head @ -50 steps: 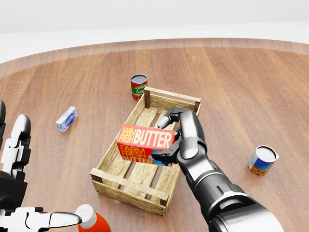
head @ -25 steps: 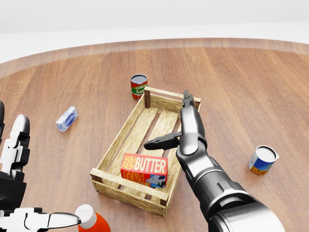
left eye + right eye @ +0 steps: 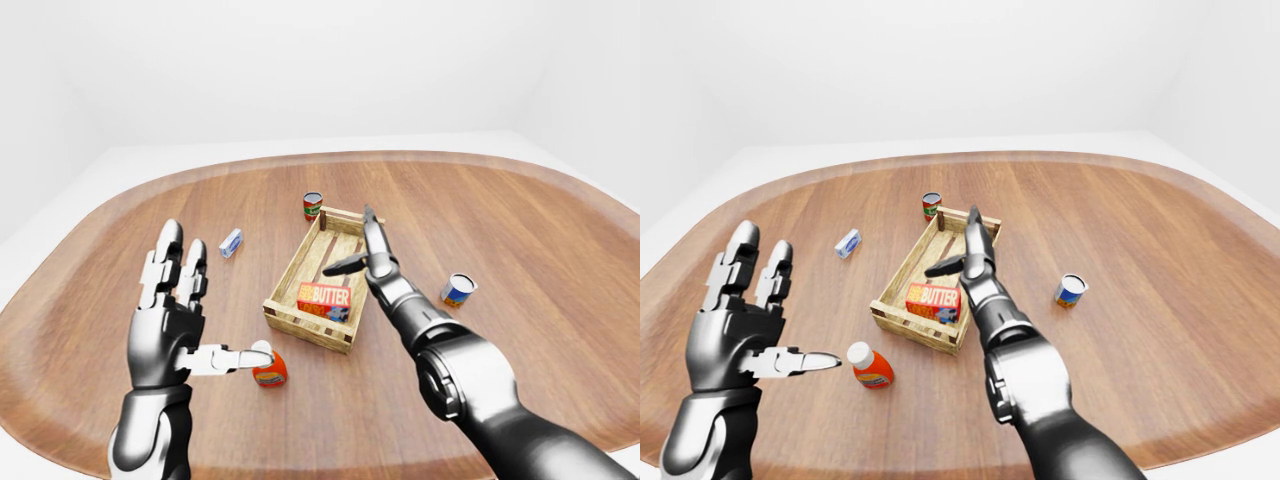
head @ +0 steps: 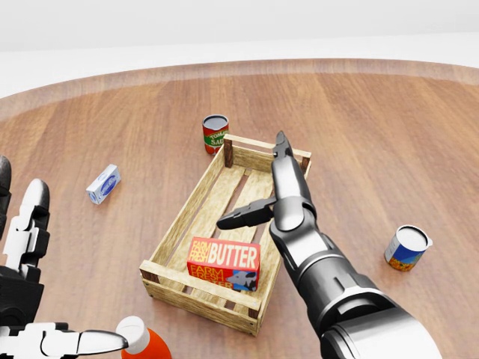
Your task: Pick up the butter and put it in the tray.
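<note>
One butter (image 4: 223,263) box lies inside the tray (image 4: 192,207), at the tray's near end toward the bottom of the head view, resting on the slats with its red and yellow label facing you. Your right hand (image 4: 262,198) hangs above the middle of the tray, spread wide and holding nothing: two fingers (image 4: 283,161) point up the view toward the tray's far wall, and the thumb sticks out to the left over the slats. It is clear of the butter, which sits just below it in the head view.

Your left hand (image 3: 180,320) is well to the left of the tray, raised off the counter (image 4: 389,134), palm facing away from you and fingers spread wide, also holding nothing. Its thumb points right toward a bottle (image 3: 266,366) with a white cap and orange body, which stands near the tray's lower left corner; whether the thumb tip touches the cap you cannot tell.

Just beyond the tray's far left corner stands a red can (image 4: 215,134). A small blue and white carton (image 4: 103,184) lies left of the tray, well apart from it. Right of the tray, past your right arm, a blue can (image 4: 407,247) stands tilted.
</note>
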